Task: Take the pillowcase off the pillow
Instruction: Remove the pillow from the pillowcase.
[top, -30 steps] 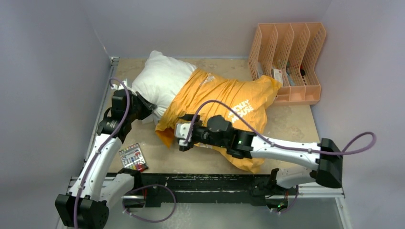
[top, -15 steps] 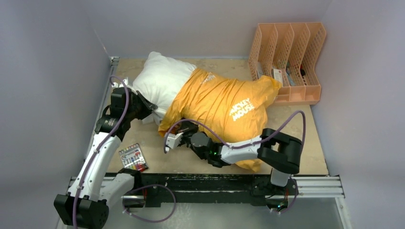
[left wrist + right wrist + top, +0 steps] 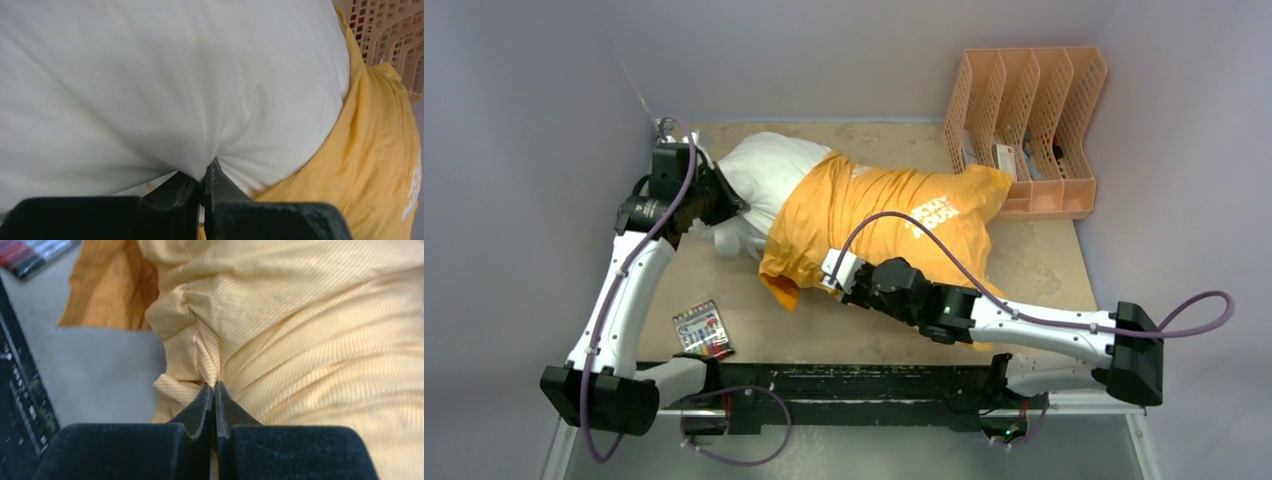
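Note:
The white pillow (image 3: 759, 180) lies across the back of the table, its left end bare. The orange-yellow pillowcase (image 3: 894, 225) with white print covers its right part. My left gripper (image 3: 720, 203) is shut on a pinch of the pillow's white cloth (image 3: 165, 100) at its near left side, the pinch sitting at the gripper (image 3: 206, 172). My right gripper (image 3: 832, 268) is shut on a gathered fold of the pillowcase (image 3: 300, 335) close to its open front hem; the fold bunches at the gripper (image 3: 214, 385).
A peach plastic file rack (image 3: 1024, 130) with small items stands at the back right, touching the pillowcase's far corner. A pack of coloured pens (image 3: 702, 331) lies at the front left. Grey walls close in left, back and right. The black rail (image 3: 844, 385) runs along the near edge.
My right gripper has closed on the pillowcase's front hem, and that arm has stretched out again. My left gripper has kept its hold on the pillow and risen a little.

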You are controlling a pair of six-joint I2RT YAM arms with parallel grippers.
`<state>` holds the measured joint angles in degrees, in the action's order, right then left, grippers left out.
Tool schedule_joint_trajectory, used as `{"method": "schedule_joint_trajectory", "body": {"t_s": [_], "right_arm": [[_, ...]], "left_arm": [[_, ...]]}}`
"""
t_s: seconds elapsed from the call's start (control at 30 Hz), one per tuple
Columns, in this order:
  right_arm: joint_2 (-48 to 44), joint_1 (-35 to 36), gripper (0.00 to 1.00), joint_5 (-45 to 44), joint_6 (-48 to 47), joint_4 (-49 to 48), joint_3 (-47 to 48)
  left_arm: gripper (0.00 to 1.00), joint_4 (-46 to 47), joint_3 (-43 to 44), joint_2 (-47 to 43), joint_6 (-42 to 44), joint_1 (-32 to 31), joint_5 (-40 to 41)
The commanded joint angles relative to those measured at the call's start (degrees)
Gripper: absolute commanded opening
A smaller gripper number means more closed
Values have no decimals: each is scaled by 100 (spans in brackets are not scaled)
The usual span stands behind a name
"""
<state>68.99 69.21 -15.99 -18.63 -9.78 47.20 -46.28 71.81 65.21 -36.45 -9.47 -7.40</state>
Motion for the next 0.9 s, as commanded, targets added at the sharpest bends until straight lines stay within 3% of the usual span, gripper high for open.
{"method": "schedule_joint_trajectory", "body": {"t_s": [0.0,0.17,0.3,0.5,0.53,0.57,0.6,0.8,0.87], "right_arm": [[-567,64,0,161,1111,2149,-270],[-1149,-30,0,-402,933,1879,-435],[-1005,-54,0,143,519,1473,-169],[-134,-49,45,950,324,645,848],[0,-53,64,896,436,383,934],[152,-49,89,654,636,4,967],[326,-48,96,439,778,-312,1004],[1850,-49,99,358,666,-884,1620],[2359,-6,99,500,218,-806,1913]], "left_arm": [[0,857,797,257,694,1032,1187],[0,602,904,256,867,1302,1164],[0,851,399,12,684,1299,437],[0,928,-324,-475,466,1299,89],[0,902,-399,-547,457,1299,89],[0,875,-464,-621,448,1299,89],[0,853,-522,-684,431,1299,89],[0,787,-647,-897,288,1305,-33],[0,870,-695,-953,150,1299,-59]]}}
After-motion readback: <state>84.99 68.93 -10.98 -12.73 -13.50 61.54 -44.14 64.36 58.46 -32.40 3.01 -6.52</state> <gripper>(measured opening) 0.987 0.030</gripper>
